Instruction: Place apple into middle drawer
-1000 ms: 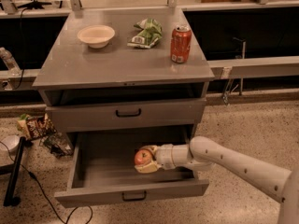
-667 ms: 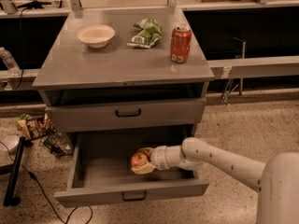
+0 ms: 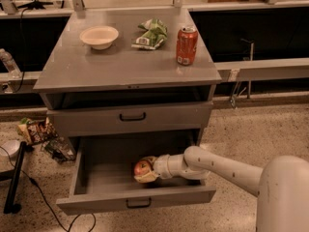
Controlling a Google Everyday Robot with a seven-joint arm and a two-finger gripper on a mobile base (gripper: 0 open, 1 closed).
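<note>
The middle drawer is pulled open below a shut grey drawer front. Its front panel with a black bar handle faces me. The apple is red with yellow patches and sits low inside the drawer, near its middle. My gripper reaches into the drawer from the right and its pale fingers are closed around the apple. The white arm runs off to the lower right.
On the cabinet top stand a white bowl, a green chip bag and a red soda can. Snack packets and cables lie on the floor at left.
The gripper with the apple has moved a little left and lower inside the drawer. The arm has swung closer to the camera at lower right.
</note>
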